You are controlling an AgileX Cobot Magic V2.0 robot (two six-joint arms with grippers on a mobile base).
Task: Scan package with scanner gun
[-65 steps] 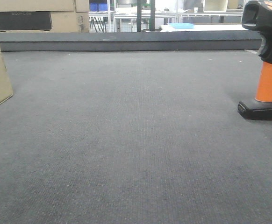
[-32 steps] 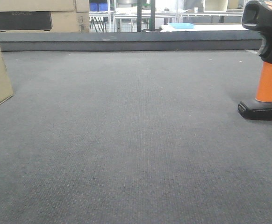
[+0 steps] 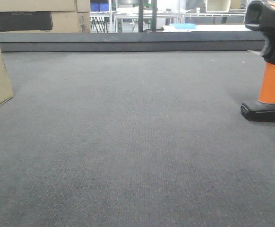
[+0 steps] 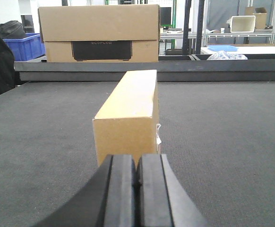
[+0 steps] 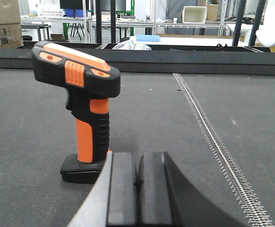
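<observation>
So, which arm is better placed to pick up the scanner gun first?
The right. Its shut gripper sits just before the upright scanner gun, while the left gripper faces the package.

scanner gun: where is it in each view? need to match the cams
Front view: scanner gun at the far right edge, upright on its base, partly cropped.
Left wrist: not in view; only the package ahead of the shut jaws.
Right wrist: left of centre, upright, just beyond the shut jaws.
Shared landmark: the raised dark ledge along the table's far edge, seen in all three views.
</observation>
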